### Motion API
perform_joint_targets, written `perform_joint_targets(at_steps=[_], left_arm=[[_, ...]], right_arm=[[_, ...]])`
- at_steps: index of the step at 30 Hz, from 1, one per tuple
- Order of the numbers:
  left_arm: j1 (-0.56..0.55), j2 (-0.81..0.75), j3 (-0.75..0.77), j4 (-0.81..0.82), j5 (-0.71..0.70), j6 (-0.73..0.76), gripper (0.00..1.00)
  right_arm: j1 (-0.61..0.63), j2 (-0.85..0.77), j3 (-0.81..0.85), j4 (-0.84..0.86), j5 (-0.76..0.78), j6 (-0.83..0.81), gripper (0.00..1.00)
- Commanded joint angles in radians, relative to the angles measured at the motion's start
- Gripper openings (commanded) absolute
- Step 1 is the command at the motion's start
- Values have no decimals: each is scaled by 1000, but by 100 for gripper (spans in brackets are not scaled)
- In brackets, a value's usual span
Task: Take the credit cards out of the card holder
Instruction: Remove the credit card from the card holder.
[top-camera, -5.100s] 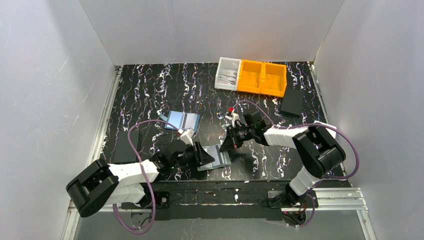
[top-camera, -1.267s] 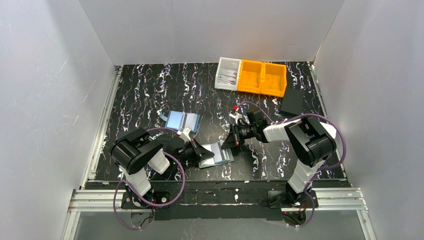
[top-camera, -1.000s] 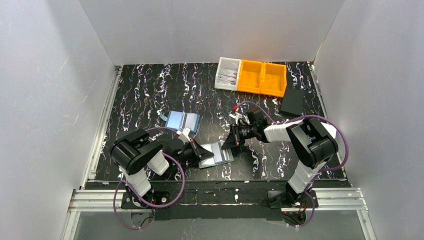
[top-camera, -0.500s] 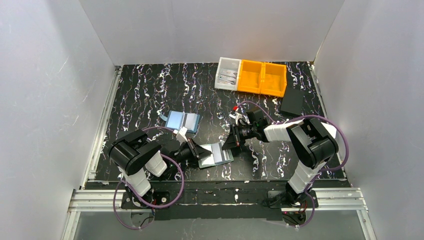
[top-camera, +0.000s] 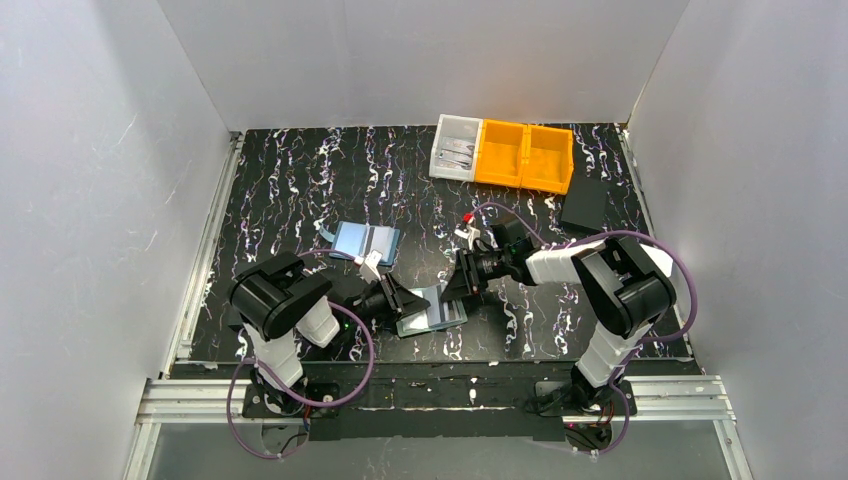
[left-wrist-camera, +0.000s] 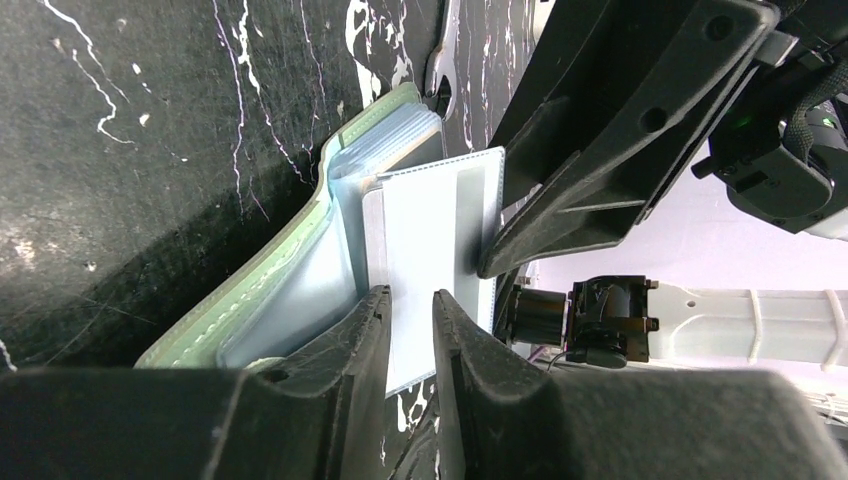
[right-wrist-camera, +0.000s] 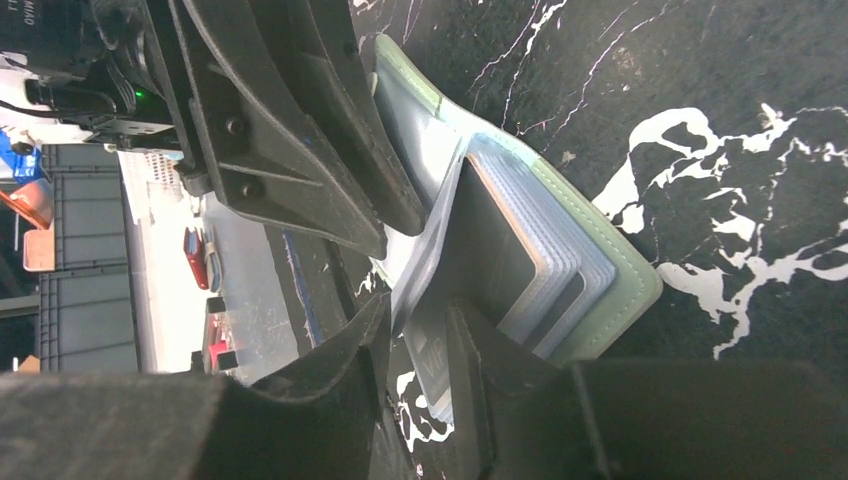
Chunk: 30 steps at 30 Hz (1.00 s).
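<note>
We see the holder (top-camera: 438, 312) lying open on the bench (top-camera: 300, 180) between our arms, cards (right-wrist-camera: 505, 235) tucked inside. Left end effector (left-wrist-camera: 410, 297) and right end effector (right-wrist-camera: 418, 318) each stand slightly spread astride a sleeve (left-wrist-camera: 432, 225).

We find the sage-green soft card holder (top-camera: 432, 310) lying open on the black marbled table (top-camera: 300, 180). Behind-left of the holder lies the light-blue flat striped rectangle (top-camera: 366, 241); far behind-right stand the orange plastic bins (top-camera: 524, 157) and the black rectangular box (top-camera: 584, 205).
</note>
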<state>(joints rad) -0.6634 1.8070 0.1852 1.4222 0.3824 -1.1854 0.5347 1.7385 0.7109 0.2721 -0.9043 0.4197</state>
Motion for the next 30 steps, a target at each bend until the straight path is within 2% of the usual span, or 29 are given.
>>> perform_joint_targets(at_steps=[1, 3, 5, 8, 14, 25, 30], left_arm=[[1, 8, 6, -14, 1, 15, 24], [1, -14, -2, -14, -7, 18, 27], [1, -46, -16, -16, -19, 23, 30], [2, -98, -36, -23, -34, 39, 35], [2, -148, -38, -34, -5, 48, 49], [1, -92, -10, -33, 34, 44, 52], [3, -75, 24, -14, 70, 39, 50]], right_arm=[[15, 37, 24, -41, 48, -21, 27], [15, 51, 35, -52, 50, -22, 11], [14, 52, 43, -57, 44, -22, 1], [8, 31, 34, -32, 16, -4, 1], [-20, -8, 2, 123, -98, 106, 1], [-22, -42, -8, 190, -166, 160, 1], [-22, -35, -5, 208, -180, 184, 1]])
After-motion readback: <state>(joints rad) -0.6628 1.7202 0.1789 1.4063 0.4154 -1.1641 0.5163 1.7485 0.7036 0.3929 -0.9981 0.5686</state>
